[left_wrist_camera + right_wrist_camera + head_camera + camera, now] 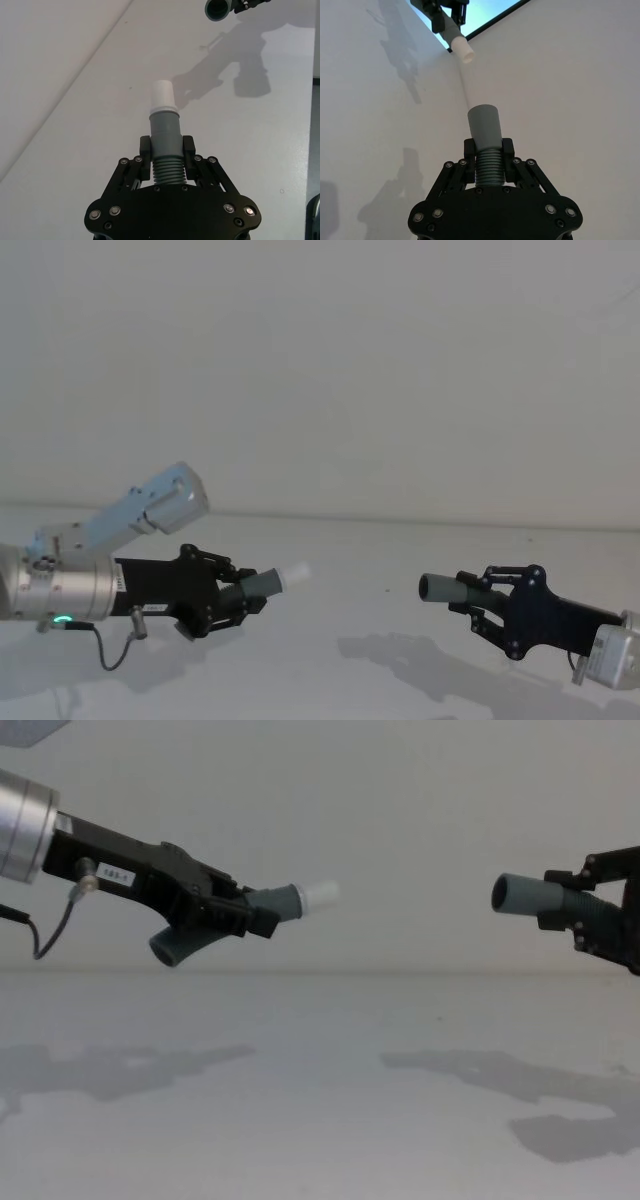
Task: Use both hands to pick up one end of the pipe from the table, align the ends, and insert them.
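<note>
Both pipe pieces are held in the air above the table [350, 660]. My left gripper [232, 598] is shut on the grey pipe piece [262, 586] with the white plug tip [294, 575], which points right. In the left wrist view that piece [165, 132] sits between the fingers [145, 147], ribbed part clamped. My right gripper [478, 602] is shut on the other grey piece [447, 588], its open socket mouth [503, 892] facing left. A clear gap separates the two ends; the white tip [318, 894] and the socket sit at about the same height in the chest view.
The white table [320, 1100] carries just the arms' shadows. A pale wall stands behind. A cable [110, 645] loops from the left wrist.
</note>
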Controlling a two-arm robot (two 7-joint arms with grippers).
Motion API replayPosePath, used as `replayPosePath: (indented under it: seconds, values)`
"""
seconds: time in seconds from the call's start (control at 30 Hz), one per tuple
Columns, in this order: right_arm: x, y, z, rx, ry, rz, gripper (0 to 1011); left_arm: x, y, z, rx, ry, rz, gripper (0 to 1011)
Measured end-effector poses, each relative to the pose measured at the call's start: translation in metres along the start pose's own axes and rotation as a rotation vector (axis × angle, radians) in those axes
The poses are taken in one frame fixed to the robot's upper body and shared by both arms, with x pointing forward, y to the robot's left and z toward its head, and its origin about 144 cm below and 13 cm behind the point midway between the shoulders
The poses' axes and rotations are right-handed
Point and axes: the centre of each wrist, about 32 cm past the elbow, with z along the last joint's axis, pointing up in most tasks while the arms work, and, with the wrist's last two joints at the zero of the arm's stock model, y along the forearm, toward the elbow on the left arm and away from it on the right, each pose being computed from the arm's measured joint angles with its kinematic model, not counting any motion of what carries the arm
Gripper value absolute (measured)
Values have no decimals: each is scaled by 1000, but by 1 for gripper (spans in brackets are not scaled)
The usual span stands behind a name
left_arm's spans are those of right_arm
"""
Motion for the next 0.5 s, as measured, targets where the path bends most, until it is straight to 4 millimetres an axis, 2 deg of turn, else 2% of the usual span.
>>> replayPosePath:
  seconds: [0.5]
  values:
    - [4, 3, 0, 27, -8, 3, 286, 13, -25, 5, 3, -11, -70, 336]
